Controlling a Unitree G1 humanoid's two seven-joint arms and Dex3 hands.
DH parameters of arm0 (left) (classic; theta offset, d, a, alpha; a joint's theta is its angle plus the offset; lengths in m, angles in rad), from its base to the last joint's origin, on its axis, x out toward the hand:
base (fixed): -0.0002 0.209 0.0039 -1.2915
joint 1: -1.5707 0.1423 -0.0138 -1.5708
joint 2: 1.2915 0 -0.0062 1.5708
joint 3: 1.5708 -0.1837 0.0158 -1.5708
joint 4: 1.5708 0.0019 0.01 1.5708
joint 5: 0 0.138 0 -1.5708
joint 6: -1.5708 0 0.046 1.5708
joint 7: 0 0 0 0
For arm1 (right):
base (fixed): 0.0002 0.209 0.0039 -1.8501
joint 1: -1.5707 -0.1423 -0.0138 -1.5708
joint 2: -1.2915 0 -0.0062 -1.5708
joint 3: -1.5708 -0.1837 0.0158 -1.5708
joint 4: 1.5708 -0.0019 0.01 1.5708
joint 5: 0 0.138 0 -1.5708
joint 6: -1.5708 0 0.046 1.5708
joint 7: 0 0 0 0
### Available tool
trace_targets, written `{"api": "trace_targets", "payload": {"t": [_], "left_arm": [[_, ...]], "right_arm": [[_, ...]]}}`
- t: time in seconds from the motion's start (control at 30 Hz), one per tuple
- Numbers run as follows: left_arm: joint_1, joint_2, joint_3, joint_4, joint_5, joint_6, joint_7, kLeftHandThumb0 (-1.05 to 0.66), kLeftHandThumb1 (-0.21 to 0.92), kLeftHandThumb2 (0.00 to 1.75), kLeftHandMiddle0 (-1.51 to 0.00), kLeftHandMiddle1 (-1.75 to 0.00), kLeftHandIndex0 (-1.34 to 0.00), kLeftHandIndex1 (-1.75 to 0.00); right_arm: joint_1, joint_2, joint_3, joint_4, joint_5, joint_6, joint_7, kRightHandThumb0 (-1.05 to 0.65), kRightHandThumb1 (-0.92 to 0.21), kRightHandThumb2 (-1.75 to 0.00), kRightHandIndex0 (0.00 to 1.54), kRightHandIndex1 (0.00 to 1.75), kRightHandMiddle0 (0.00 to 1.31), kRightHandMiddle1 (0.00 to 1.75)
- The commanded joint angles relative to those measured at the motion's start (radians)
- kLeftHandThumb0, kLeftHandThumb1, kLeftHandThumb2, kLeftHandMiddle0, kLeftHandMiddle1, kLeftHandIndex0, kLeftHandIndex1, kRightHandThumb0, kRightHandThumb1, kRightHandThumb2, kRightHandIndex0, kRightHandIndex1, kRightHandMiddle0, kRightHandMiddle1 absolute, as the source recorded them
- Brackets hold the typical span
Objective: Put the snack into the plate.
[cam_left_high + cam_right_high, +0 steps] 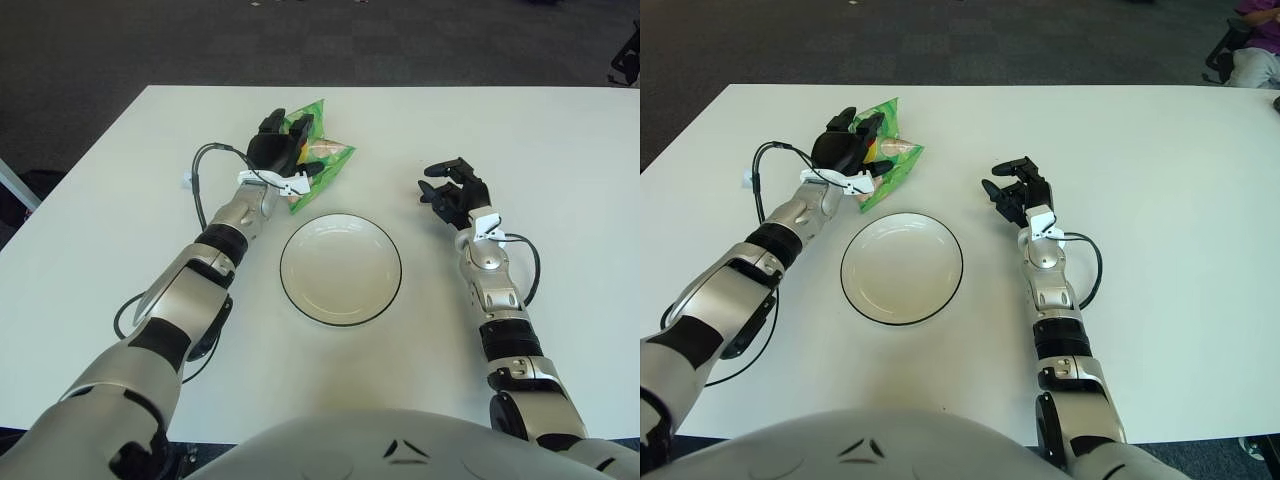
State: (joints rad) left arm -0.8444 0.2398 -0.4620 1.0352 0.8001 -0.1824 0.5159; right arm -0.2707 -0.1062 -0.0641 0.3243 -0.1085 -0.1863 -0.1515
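White table (560, 150), dark carpet behind. Left hand (277, 151) fingers spread open at the green snack (322, 160), not gripping it yet; the bag juts out right of the palm, whether lifted off the table can't tell. Plate (340, 269) sits just below-right of that hand, nothing in it. Right hand (452, 191) idle to the plate's right, fingers loosely curled, holding nothing. Grasp, carry and drop remain. Right eye view alone shows a seated person's edge, far right corner.
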Motion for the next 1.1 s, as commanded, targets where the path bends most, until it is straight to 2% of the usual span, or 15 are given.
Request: {"api": "trace_targets", "payload": {"t": [0.0,0.73,0.93,1.07], "left_arm": [[-0.015,0.003,-0.012,0.033,-0.008,-0.011,-0.011,-0.96,0.92,0.46,-0.34,-0.01,-0.4,-0.05],[0.035,-0.018,-0.007,0.019,-0.072,-0.107,-0.008,-0.96,0.92,0.45,-0.42,-0.03,-0.42,-0.05],[0.039,-0.031,0.007,0.017,-0.121,-0.131,-0.084,-0.95,0.92,0.43,-0.43,-0.02,-0.42,-0.04],[0.036,-0.039,0.021,0.025,-0.159,-0.139,-0.148,-0.9,0.92,0.35,-0.47,-0.03,-0.43,-0.04]], "right_arm": [[0.005,-0.008,-0.001,-0.024,-0.009,0.011,0.0,-0.01,-0.91,-0.14,0.73,1.21,0.47,1.25],[0.003,-0.01,-0.001,-0.031,-0.007,0.023,0.005,-0.01,-0.92,-0.13,0.73,1.21,0.47,1.24],[0.001,-0.009,0.0,-0.027,-0.008,0.023,0.004,-0.01,-0.92,-0.13,0.73,1.21,0.47,1.24],[0.0,-0.009,0.001,-0.025,-0.009,0.022,0.003,-0.01,-0.92,-0.13,0.73,1.21,0.47,1.24]]}}
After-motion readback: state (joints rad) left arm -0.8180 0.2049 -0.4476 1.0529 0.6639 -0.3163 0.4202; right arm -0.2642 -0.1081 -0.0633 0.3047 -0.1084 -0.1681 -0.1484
